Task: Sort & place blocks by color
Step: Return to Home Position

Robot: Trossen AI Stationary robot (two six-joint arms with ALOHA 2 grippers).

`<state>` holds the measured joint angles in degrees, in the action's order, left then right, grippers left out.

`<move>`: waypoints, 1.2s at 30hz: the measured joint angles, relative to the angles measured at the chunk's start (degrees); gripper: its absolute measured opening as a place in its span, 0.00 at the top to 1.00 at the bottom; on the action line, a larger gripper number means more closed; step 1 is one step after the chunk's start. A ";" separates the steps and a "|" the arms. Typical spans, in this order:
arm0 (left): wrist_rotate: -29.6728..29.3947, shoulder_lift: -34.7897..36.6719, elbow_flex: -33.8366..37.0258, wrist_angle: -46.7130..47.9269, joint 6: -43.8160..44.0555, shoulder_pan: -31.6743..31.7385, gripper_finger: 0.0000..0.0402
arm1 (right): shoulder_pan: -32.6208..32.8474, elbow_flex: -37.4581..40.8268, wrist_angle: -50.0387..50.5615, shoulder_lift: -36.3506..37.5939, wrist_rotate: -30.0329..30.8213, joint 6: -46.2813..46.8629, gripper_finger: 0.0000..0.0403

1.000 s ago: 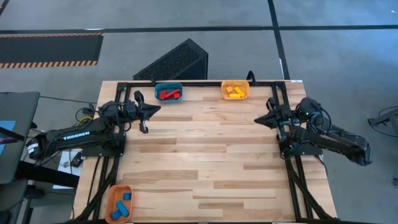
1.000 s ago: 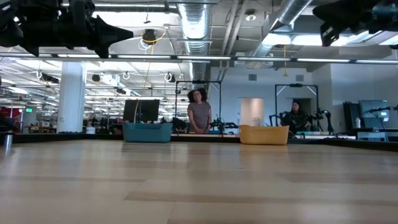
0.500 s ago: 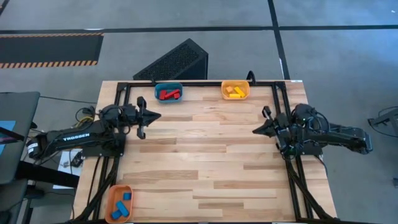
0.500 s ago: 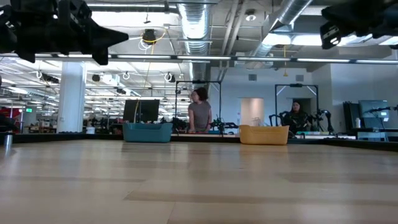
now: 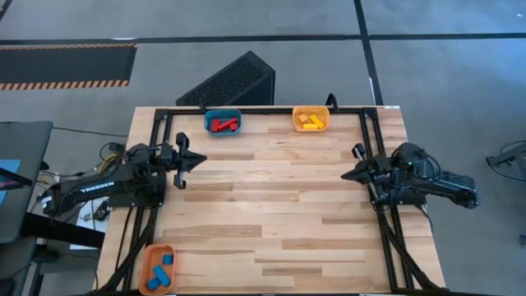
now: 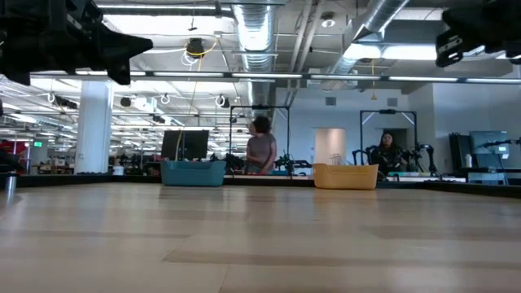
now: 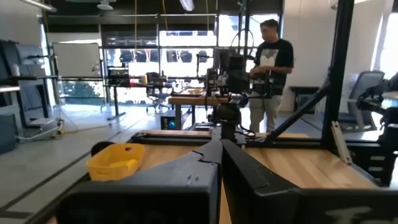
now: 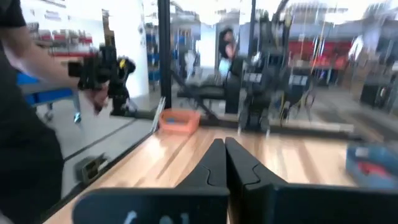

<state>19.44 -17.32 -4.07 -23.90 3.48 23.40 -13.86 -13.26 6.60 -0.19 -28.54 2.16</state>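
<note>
Pale wooden planks make up the surface (image 5: 271,214), framed by black rails and standing on a grey concrete floor. At the far edge sit two bins: a blue bin (image 5: 223,122) holding red blocks (image 5: 221,125) and, well apart from it, a yellow bin (image 5: 311,120) holding yellow blocks (image 5: 309,122). An orange bin (image 5: 157,269) stands at the near left corner with blue blocks (image 5: 163,271) inside. No block lies loose on the planks.

The left gripper (image 5: 200,159) hangs over the left edge of the surface, pointing inward toward the middle. Its wrist view shows the two dark fingers (image 7: 193,171) pressed together with nothing between them, and the yellow bin (image 7: 115,160) lies beyond them across the wood. The right gripper (image 5: 343,175) is over the right edge, also pointing inward. Its fingers (image 8: 205,168) likewise meet at their tips and hold nothing. Past them the orange bin (image 8: 179,121) shows at one corner and the blue bin (image 8: 373,163) at the side.

From table height both arms hang high above the wood, the left gripper (image 6: 146,45) at the upper left. The blue bin (image 6: 193,172) and yellow bin (image 6: 345,176) stand at the far edge. Behind them a person (image 6: 261,150) stands in the workshop and another (image 6: 387,150) sits farther off.
</note>
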 joint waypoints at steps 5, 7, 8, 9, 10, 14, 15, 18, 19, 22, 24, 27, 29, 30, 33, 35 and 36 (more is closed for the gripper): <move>-0.27 3.62 3.45 0.22 3.27 -2.14 1.00 | -0.09 9.10 -16.14 -0.76 1.66 4.50 0.99; -0.65 5.13 3.42 2.19 2.48 -3.17 1.00 | -0.03 12.65 -24.89 -0.32 2.50 7.50 0.99; -0.81 5.75 3.42 2.69 2.20 -3.57 1.00 | 0.01 12.75 -25.14 0.07 3.50 9.16 0.99; -0.77 6.38 3.42 3.68 1.98 -3.94 1.00 | 0.03 12.53 -23.96 0.05 4.19 9.96 0.99; -0.81 6.98 3.44 4.51 1.87 -4.27 1.00 | 0.03 12.67 -21.89 0.04 4.46 10.81 0.99; -1.24 9.36 3.46 8.75 1.36 -5.42 1.00 | 0.28 12.68 -20.86 -0.07 4.73 11.99 0.99; -1.88 9.71 3.47 9.60 1.48 -5.78 1.00 | 0.90 12.68 -20.88 -0.18 4.79 12.96 0.99; -3.05 9.92 3.49 8.91 1.63 -7.73 1.00 | 4.42 12.70 -20.36 -0.21 5.10 12.45 0.99; -3.86 9.94 3.49 8.91 0.89 -8.47 1.00 | 5.79 12.70 -19.59 -0.21 6.05 10.77 0.99; -8.87 9.91 3.49 10.40 -2.73 -9.61 1.00 | 9.37 12.70 -17.93 -0.05 11.16 4.96 0.97; -11.85 9.87 3.51 10.47 -2.97 -9.64 1.00 | 10.85 12.70 -17.83 -0.04 14.22 2.54 0.97; -12.69 9.88 3.52 9.40 -1.81 -9.62 1.00 | 11.69 12.70 -17.77 -0.04 15.40 2.11 0.97; -12.67 9.93 3.30 10.24 -1.74 -9.62 1.00 | 11.68 12.70 -17.67 -0.04 15.21 3.12 0.97; -12.65 10.01 3.09 11.73 -1.94 -9.62 1.00 | 11.68 12.70 -17.45 -0.04 15.18 3.80 0.98; -12.29 11.56 2.83 14.53 -1.95 -9.62 1.00 | 11.68 12.70 -17.31 -0.04 15.00 4.25 0.98; -11.50 13.71 2.71 16.49 -1.80 -9.62 1.00 | 11.68 12.70 -17.32 -0.04 15.00 4.30 0.98; -11.00 14.99 2.67 17.62 -1.76 -9.62 1.00 | 11.68 12.70 -17.28 -0.04 14.96 4.32 0.97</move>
<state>8.44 -2.33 -1.40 -6.28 1.72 13.78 -2.17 -0.56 -10.68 -0.23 -13.58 6.48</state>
